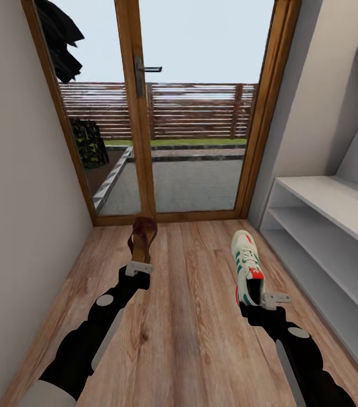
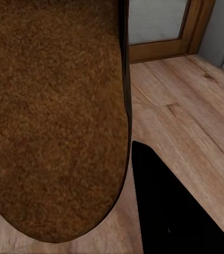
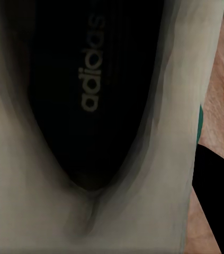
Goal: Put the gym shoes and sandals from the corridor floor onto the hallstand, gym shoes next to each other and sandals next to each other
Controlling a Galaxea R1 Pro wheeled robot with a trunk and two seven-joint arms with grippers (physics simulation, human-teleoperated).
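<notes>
1. Presently, a sandal [image 1: 142,240] is held in the left end effector [image 1: 139,267] and a gym shoe [image 1: 247,265] in the right end effector [image 1: 269,298], above the corridor floor [image 1: 196,328].
2. Ideally, both are carried level to the hallstand [image 1: 337,209] at the right, and each is set fully onto a shelf.

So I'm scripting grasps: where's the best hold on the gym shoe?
The gym shoe is best pinched at its heel collar, approached from behind the heel, as the right end effector does now: the fingers straddle the heel from outside, one on each side.
</notes>
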